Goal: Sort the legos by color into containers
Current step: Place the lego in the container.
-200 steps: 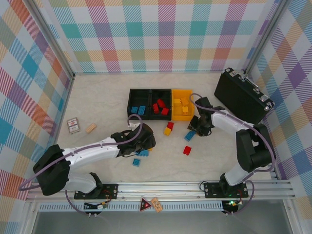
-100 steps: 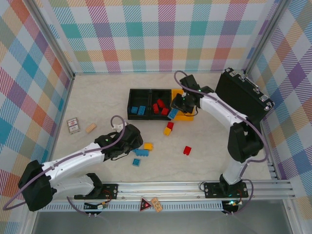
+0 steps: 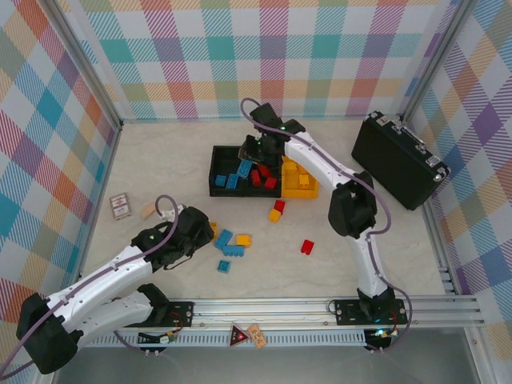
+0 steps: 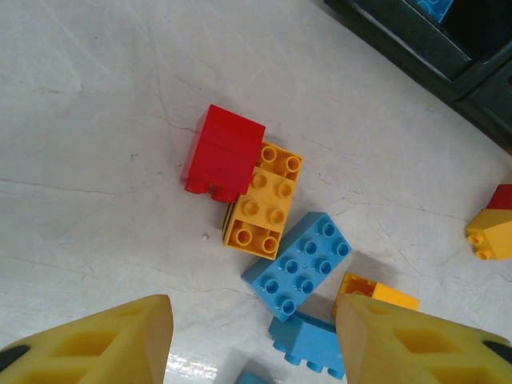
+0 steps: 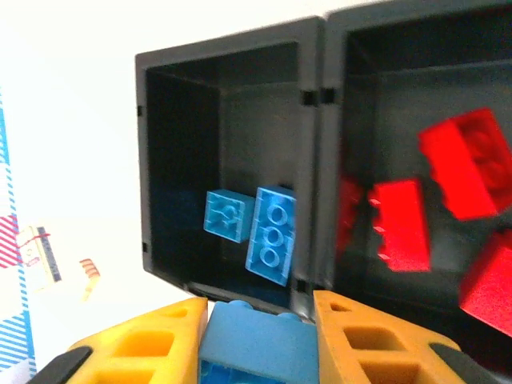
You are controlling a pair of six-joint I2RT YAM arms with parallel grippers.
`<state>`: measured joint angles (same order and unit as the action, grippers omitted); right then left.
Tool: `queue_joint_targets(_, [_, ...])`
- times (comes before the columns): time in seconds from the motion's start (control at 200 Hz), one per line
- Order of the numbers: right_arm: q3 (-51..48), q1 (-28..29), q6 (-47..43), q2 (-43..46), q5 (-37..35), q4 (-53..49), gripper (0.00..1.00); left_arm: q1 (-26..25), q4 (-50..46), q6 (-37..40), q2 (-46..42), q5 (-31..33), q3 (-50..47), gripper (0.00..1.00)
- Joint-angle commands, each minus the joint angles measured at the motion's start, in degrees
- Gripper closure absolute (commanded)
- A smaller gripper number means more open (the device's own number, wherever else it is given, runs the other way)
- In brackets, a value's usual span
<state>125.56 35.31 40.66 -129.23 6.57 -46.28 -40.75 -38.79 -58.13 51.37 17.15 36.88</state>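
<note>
Nearest the arms' bases, the left gripper (image 4: 254, 320) hangs over a loose huddle of studded plastic bricks on the pale, faintly veined surface (image 4: 96, 120). Its chunky yellow fingers (image 4: 96, 344) are spread with nothing between them, apparently lined up to pick the next piece. Beneath it a glossy red brick (image 4: 224, 152), tipped on its side, touches a yellow-orange studded brick (image 4: 262, 200), which abuts a light blue studded brick (image 4: 300, 264); a second blue brick (image 4: 308, 348) and another yellow one (image 4: 376, 290) lie just beside them. A lone red brick (image 3: 307, 246) sits well apart to the right, and a stacked yellow-and-red pair (image 3: 276, 211) waits closer to the bins. Off to the left lie a small tan block (image 3: 149, 210) and a printed card (image 3: 120, 206), neither part of the sort. Farther back stands the row of three joined open plastic bins (image 3: 224, 152). The right gripper (image 5: 256, 320) reaches above the left-hand black bin (image 5: 176, 160), its yellow-orange fingers (image 5: 376, 344) pinching a smooth blue brick (image 5: 256, 348), seemingly ready to drop it with its own colour: two blue bricks (image 5: 272, 236) already rest on that bin's floor. Blocky red bricks (image 5: 400, 224) fill the middle black bin (image 5: 376, 72), and yellow pieces sit in the yellow-orange bin (image 3: 314, 192). A large black hard case with metal latches (image 3: 398, 160) stands beyond to the right.
</note>
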Motion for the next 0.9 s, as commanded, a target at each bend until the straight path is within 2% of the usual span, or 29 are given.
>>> queue_joint_targets(0.0, [7.9,0.6,-1.5,-5.2,2.1,-4.8,0.73,0.7,-1.6,-0.8,-1.4,-0.2,-1.0,0.44])
queue_joint_targets(0.185, [18.8,1.1,-2.7,-13.4,4.1,-4.9,0.72,0.7,-1.6,-0.9,-2.0,-0.6,-1.2,0.44])
queue_joint_targets(0.485, [26.9,1.3,-4.9,-20.1,5.7,-1.0,0.7,0.7,-1.6,-2.0,-4.1,-1.1,-2.7,0.44])
queue_joint_targets(0.6, [27.7,1.7,-5.1,-21.0,5.5,-0.4,0.63,0.7,-1.8,-2.3,-4.8,-1.0,-3.0,0.44])
queue_joint_targets(0.695, [27.7,1.9,-5.6,-20.8,4.8,-0.6,0.52,0.7,-2.0,-2.4,-5.2,-1.0,-3.0,0.44])
queue_joint_targets(0.895, [27.7,2.1,-7.3,-18.8,3.6,-1.5,0.49,0.7,-1.8,-2.1,-4.6,-1.3,-2.3,0.44])
